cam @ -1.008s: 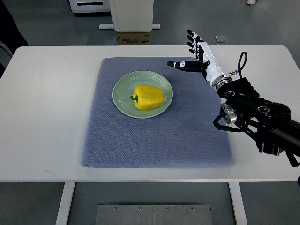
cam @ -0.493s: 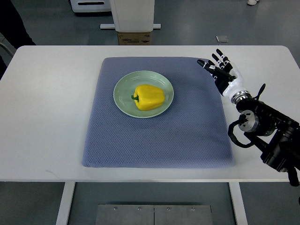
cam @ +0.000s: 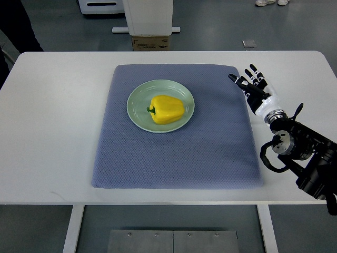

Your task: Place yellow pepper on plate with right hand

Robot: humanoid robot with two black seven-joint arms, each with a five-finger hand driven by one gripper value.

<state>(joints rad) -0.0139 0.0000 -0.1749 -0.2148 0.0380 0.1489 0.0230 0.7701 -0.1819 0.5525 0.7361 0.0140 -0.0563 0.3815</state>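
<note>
Lies on the plate (cam: 135,114) already: yellow pepper (cam: 167,109), long axis 9-to-3, well apart at 9 o'clock from right robot hand (cam: 254,87), fingers spread, empty.

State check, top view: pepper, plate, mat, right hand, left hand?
yellow pepper: lying on the plate, stem pointing left
plate: on the mat, holding the pepper
mat: flat on the table
right hand: open, empty, at the mat's right edge
left hand: not in view

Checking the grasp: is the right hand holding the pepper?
No, the right hand is open beside the mat, and the pepper lies on the plate.
</note>
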